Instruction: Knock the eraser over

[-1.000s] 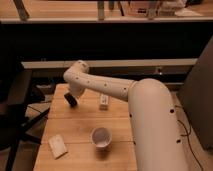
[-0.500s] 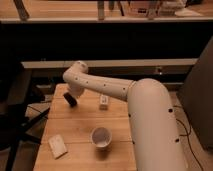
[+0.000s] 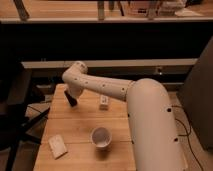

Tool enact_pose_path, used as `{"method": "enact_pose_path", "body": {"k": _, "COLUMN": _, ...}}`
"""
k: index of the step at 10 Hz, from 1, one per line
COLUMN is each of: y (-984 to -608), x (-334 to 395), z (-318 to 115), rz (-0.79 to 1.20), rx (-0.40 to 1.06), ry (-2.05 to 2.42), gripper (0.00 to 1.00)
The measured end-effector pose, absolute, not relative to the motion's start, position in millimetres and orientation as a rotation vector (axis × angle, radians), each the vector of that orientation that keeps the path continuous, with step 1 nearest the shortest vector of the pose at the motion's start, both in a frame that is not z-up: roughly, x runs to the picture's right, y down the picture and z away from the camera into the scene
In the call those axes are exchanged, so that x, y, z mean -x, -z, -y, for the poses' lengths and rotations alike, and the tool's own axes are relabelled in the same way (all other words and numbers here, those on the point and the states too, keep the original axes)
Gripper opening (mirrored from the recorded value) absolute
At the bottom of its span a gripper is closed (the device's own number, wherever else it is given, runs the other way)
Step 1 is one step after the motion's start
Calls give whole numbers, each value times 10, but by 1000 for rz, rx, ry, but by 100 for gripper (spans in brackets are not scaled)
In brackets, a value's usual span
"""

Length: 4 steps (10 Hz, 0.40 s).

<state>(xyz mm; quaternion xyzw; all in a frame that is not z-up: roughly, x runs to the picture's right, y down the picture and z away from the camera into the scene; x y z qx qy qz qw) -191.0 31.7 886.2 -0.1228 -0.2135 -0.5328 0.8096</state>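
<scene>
Hardly anything had moved since half a second earlier. The gripper hung over the table's far-left corner, well apart from the white cup and the pale pad. I could not tell its grip, nor separate the eraser from that dark tip.

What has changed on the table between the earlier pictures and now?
Almost nothing visibly changed. The gripper hangs at the far left part of the wooden table, as before, with no clear movement. The white cup, the pale pad and the small white object near the arm stayed where they were.
</scene>
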Motion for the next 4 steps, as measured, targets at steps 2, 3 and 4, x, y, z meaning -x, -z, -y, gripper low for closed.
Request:
{"method": "enact_pose_path", "body": {"k": 2, "y": -8874, "x": 1934, "z": -308, "rz": 457, "rx": 255, "ry": 1144, "gripper": 0}}
{"method": "enact_pose_path", "body": {"k": 3, "y": -8875, "x": 1946, "z": -307, "rz": 457, "rx": 254, "ry": 1145, "gripper": 0}}
{"method": "enact_pose_path", "body": {"k": 4, "y": -8877, "x": 1949, "z": -307, "rz": 457, "rx": 253, "ry": 1146, "gripper": 0}}
